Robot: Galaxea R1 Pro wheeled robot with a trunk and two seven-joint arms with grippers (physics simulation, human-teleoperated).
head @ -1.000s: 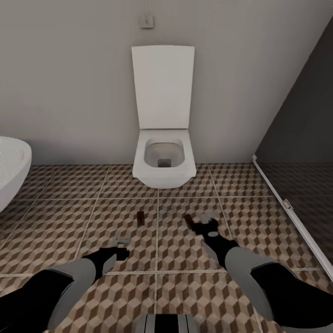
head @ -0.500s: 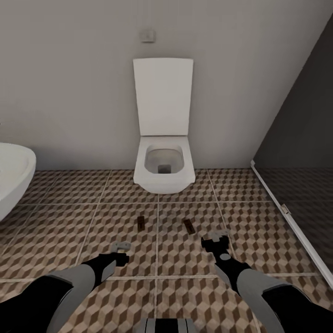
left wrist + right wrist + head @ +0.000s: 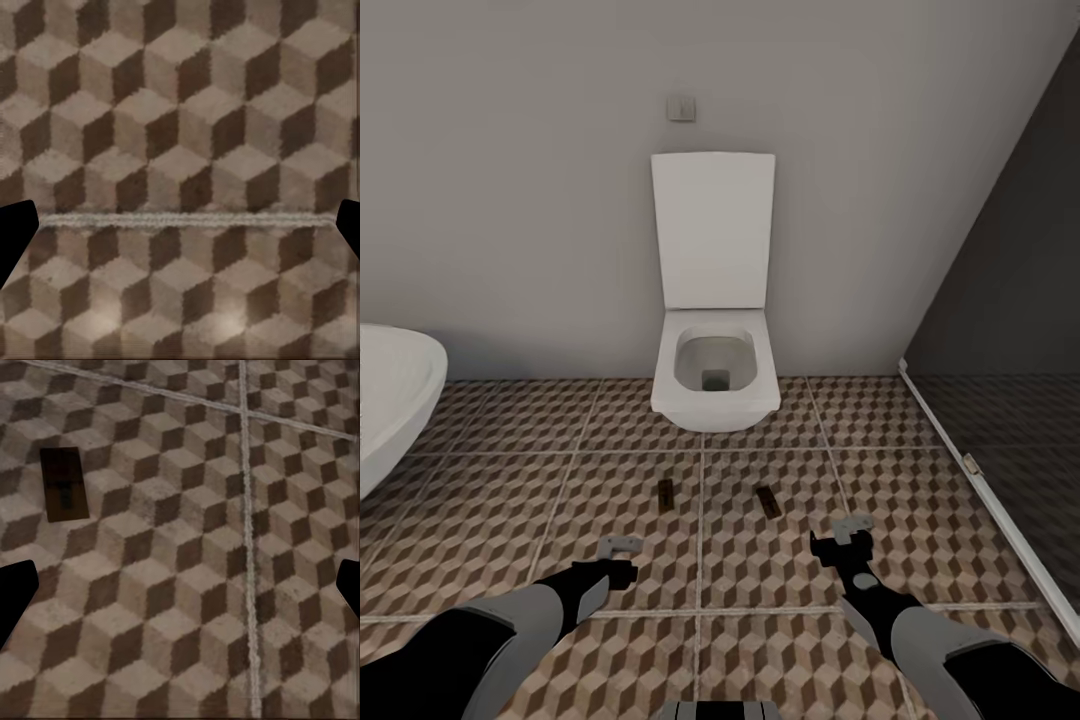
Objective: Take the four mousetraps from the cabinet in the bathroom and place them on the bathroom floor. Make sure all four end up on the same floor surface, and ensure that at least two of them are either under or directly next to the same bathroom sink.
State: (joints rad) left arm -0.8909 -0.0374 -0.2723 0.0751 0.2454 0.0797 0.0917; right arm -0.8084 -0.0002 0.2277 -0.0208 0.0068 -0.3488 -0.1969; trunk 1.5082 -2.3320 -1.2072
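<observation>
Two mousetraps point(image 3: 666, 493) point(image 3: 766, 500) on bathroom floor point(image 3: 510, 480), details blurred; both grippers point(image 3: 622, 549) point(image 3: 844, 530) spread wide, empty.

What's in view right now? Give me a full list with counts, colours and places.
mousetraps: two, brown, flat on the floor in front of the toilet, one left of the grout line, one right of it
floor: brown, beige and white cube-pattern tiles, across the lower half of the head view
toilet: one, white, lid up, against the back wall at centre
wall button: one, grey, above the toilet
sink: one, white, partly seen at the left edge
shower screen: one, dark, at the right
left gripper: one, black and grey, open, empty, low over the floor
right gripper: one, black and grey, open, empty, near the right mousetrap
</observation>
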